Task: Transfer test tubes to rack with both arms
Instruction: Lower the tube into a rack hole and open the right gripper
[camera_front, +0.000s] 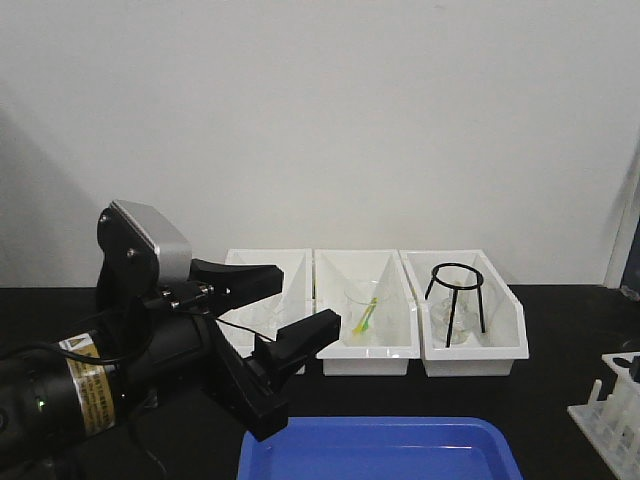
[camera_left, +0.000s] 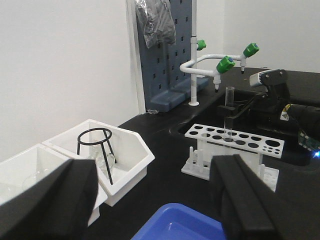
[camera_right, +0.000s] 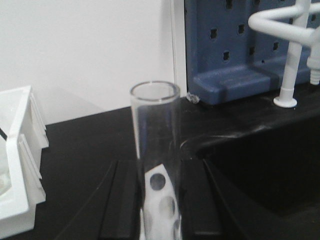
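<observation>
My right gripper is shut on a clear test tube and holds it upright. The left wrist view shows the same tube in the right gripper over the white rack, with its lower end at a hole in the top plate. The rack's holed plate shows between the fingers below the tube, and the rack's edge shows at far right in the front view. My left gripper is open and empty, by the far left corner of the blue tray. No other tubes show.
Three white bins stand in a row at the back; the right one holds a black tripod ring over glassware. A sink, a white faucet with green taps and a blue pegboard lie beyond the rack.
</observation>
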